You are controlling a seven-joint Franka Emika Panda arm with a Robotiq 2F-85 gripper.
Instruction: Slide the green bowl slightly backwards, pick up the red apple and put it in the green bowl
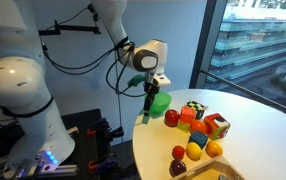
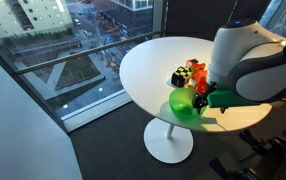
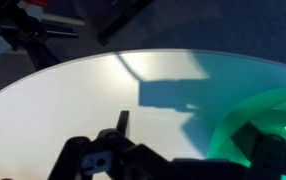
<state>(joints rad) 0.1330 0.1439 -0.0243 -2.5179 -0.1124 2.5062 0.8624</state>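
Note:
The green bowl sits near the edge of the round white table; it also shows in an exterior view and at the right of the wrist view. My gripper is open and straddles the bowl's rim. In the wrist view the gripper has one finger over bare table and the other inside the bowl. The red apple lies on the table just beside the bowl, untouched. It is out of the wrist view.
Two multicoloured cubes stand behind the apple. A smaller red fruit, a yellow fruit and an orange fruit lie near the table's front. The table edge is close to the bowl.

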